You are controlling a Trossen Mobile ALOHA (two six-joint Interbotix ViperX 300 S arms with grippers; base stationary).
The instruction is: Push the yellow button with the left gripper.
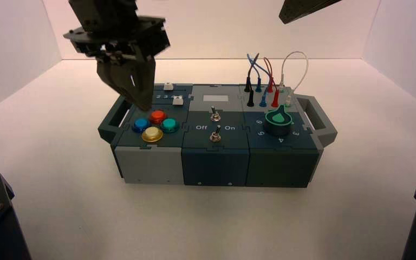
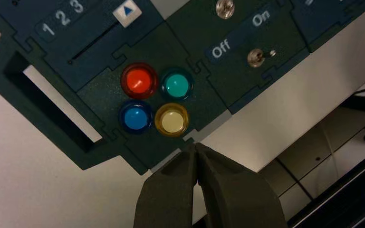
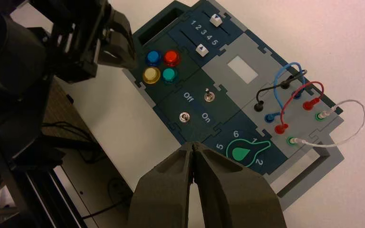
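Note:
The yellow button (image 1: 152,134) is the front one of four round buttons on the left part of the box. It shows plainly in the left wrist view (image 2: 171,120) and in the right wrist view (image 3: 150,75). My left gripper (image 1: 142,106) is shut to a pointed wedge and hovers above the button cluster, its tip over the spot behind the blue and red-orange buttons. In the left wrist view its tip (image 2: 196,145) lies just beside the yellow button, apart from it. My right gripper (image 3: 193,145) is shut and held high at the back right (image 1: 303,8).
Around the yellow button are a red-orange button (image 2: 139,80), a teal-green button (image 2: 177,85) and a blue button (image 2: 135,118). Behind them are two sliders (image 1: 169,86). Two toggle switches (image 1: 215,135) stand mid-box; a green knob (image 1: 278,120) and plugged wires (image 1: 265,81) are at the right.

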